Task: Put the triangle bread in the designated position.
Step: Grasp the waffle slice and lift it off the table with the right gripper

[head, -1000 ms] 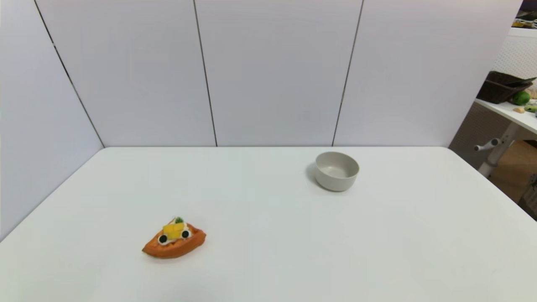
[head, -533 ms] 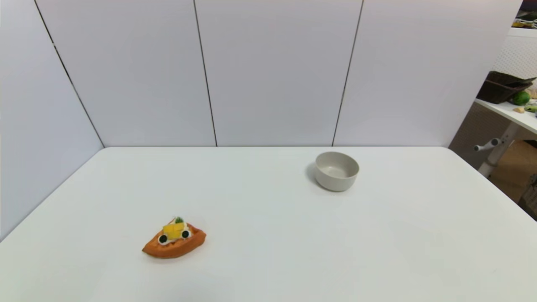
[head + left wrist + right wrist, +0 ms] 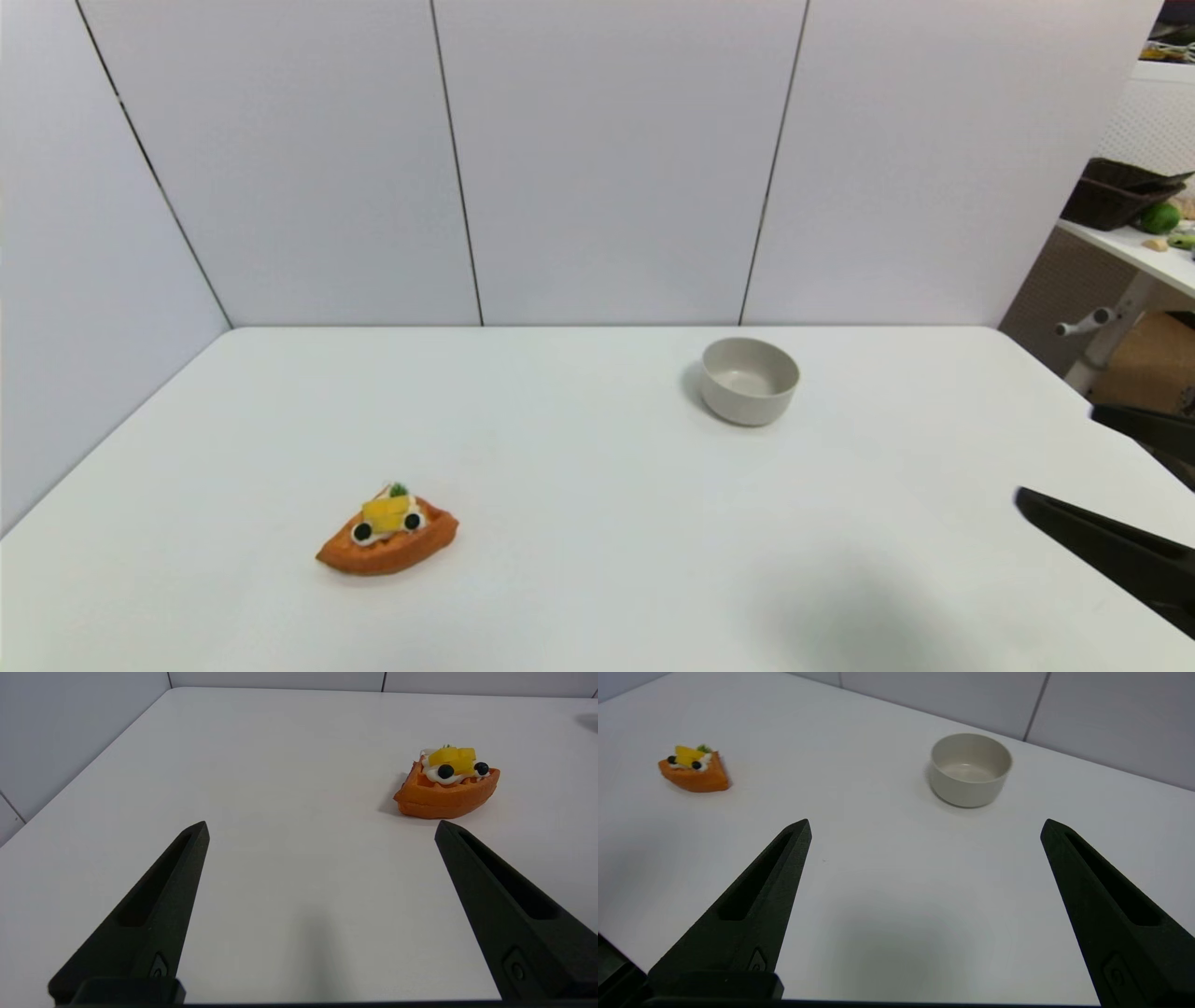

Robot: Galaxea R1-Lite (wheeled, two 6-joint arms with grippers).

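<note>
Head view: triangle bread (image 3: 386, 536) lies near-left on the table (image 3: 597, 485), bowl (image 3: 750, 380) far right; right gripper (image 3: 1064, 467) enters spread wide; left gripper (image 3: 321, 828) out of view

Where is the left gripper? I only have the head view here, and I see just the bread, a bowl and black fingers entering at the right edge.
Observer: The left gripper hangs open above the table, short of the triangle bread, touching nothing.
Operator: Are those black fingers at the right open too?
Observer: Yes. The right gripper is wide open and empty.
Operator: Is anything in the bowl?
Observer: No. The right wrist view looks into the bowl and shows it empty.
</note>
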